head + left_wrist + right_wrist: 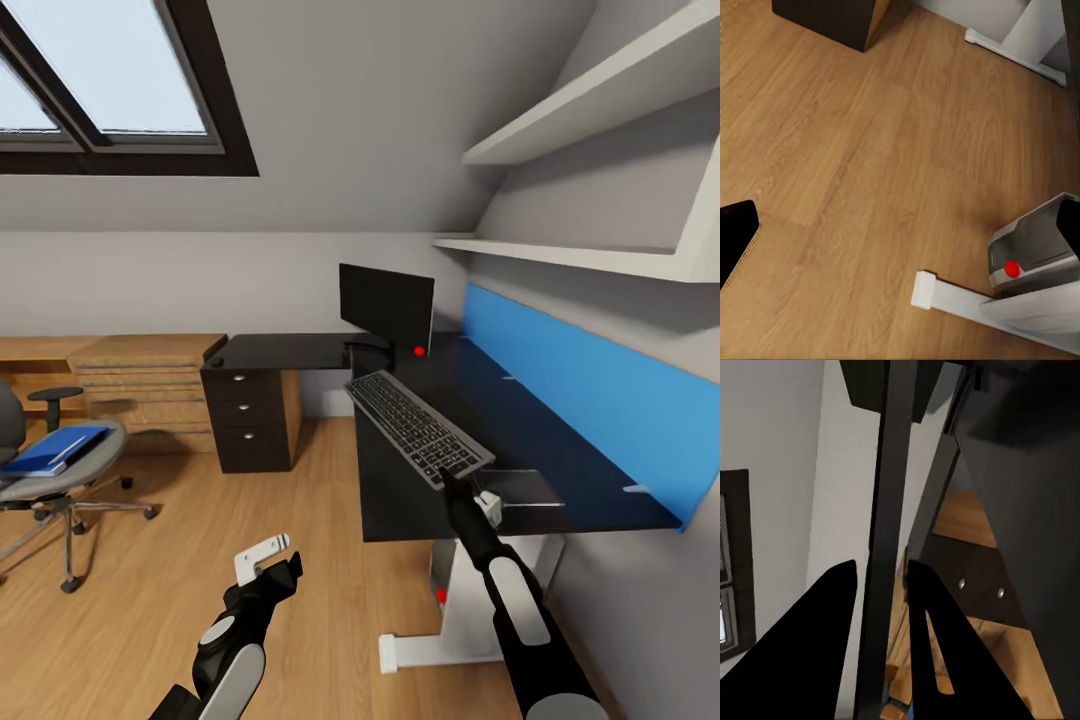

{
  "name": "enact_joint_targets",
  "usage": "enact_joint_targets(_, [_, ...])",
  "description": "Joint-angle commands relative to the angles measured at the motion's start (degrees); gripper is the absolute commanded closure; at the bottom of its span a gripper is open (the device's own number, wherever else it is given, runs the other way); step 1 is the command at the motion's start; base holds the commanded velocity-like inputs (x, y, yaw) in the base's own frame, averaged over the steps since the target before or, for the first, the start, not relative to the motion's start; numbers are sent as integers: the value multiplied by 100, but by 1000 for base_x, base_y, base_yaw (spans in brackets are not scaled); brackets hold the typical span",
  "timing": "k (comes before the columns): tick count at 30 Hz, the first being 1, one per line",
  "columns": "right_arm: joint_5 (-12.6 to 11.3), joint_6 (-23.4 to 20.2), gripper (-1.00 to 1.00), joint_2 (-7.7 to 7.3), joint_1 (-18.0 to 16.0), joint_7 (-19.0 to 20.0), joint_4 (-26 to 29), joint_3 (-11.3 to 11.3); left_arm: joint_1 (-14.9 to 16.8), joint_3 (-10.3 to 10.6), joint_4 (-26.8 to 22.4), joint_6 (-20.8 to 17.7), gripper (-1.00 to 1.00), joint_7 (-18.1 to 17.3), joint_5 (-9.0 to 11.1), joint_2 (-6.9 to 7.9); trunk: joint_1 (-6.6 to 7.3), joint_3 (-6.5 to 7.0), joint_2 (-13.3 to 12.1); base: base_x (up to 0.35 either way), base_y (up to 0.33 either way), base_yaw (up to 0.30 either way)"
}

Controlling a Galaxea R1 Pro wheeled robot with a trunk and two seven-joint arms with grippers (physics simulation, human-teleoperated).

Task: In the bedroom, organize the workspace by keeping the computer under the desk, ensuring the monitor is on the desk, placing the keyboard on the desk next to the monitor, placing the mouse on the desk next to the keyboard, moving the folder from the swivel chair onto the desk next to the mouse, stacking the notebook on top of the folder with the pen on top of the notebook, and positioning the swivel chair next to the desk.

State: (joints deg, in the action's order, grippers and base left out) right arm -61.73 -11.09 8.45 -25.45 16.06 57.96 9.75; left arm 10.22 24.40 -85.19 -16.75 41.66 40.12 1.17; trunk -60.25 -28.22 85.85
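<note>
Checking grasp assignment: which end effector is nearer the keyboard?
Right. The right end effector is at the keyboard, fingers either side of its near end. The left end effector hangs over the floor, apart from the desk.

The grey swivel chair with black armrests [40, 470] is cut off by the head view's edge; one of the right hand's [452, 487] fingertips hides a bit of the silver-grey keyboard's [418, 427] near end

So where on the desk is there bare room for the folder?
The desk is bare between the keyboard and the blue wall panel, and on the wing left of the monitor. The front edge is crowded: the right gripper holds the keyboard's near end there.
</note>
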Motion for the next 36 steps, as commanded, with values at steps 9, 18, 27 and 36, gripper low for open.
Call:
enact_joint_targets(9, [-59,-19,100,38,5,333,-11,2,6,12,3,-13,-100,35,19,6,-1,-1,4,144,300,0])
enact_joint_targets(18, [-59,-1,100,43,5,299,-29,-24,6,12,3,-15,-100,43,19,6,-1,68,4,154,311,0])
enact_joint_targets(27, [-59,1,100,49,5,292,-31,-26,6,12,3,-20,-100,52,8,6,-1,147,4,200,288,0])
enact_joint_targets(36, [-57,1,100,47,5,292,-52,-28,6,12,3,-13,-100,51,12,20,108,316,-197,260,232,21])
